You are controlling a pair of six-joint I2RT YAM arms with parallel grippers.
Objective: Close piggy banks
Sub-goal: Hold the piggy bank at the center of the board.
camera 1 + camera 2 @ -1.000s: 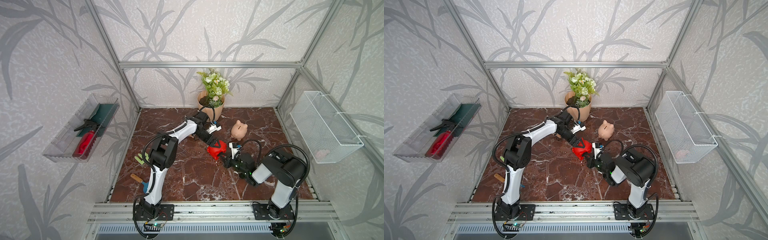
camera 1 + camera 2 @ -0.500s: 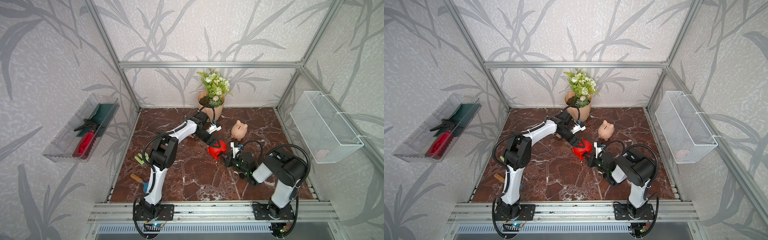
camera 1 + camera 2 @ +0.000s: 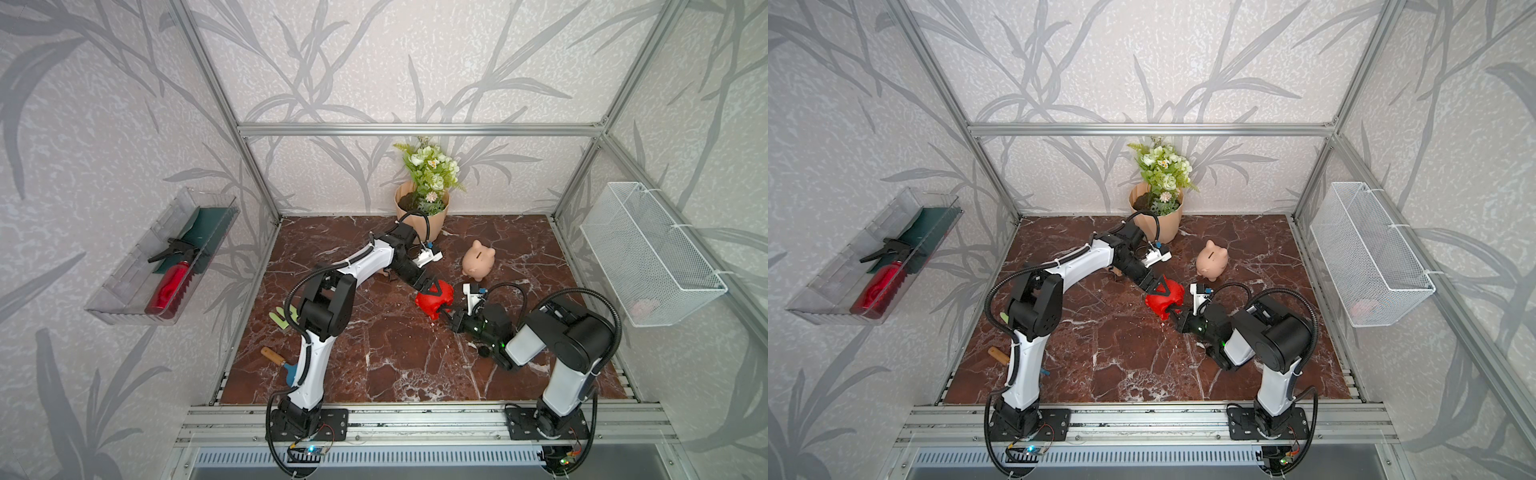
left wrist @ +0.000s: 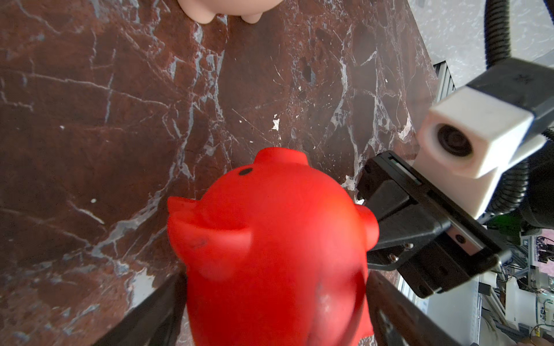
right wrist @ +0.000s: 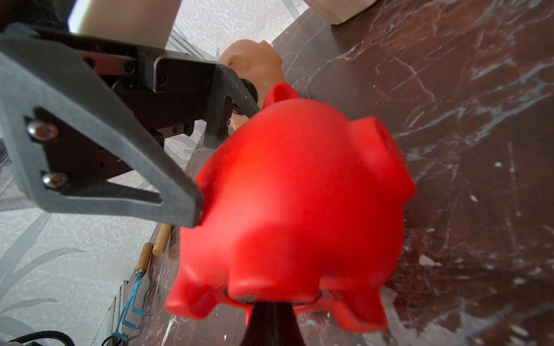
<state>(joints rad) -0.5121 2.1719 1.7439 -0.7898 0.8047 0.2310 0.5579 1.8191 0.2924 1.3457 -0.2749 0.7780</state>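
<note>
Top views: glossy red plastic piggy bank [image 3: 435,297], wide-clamped by L gripper [image 3: 429,287], sits 10 o'clock off R gripper [image 3: 448,311] — shut, tip touching.

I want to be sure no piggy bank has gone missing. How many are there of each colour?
1 red piggy bank
2 peach piggy banks: one standing in the open, one mostly hidden behind the left arm in both top views, clearer from the right wrist
Total: 3
</note>
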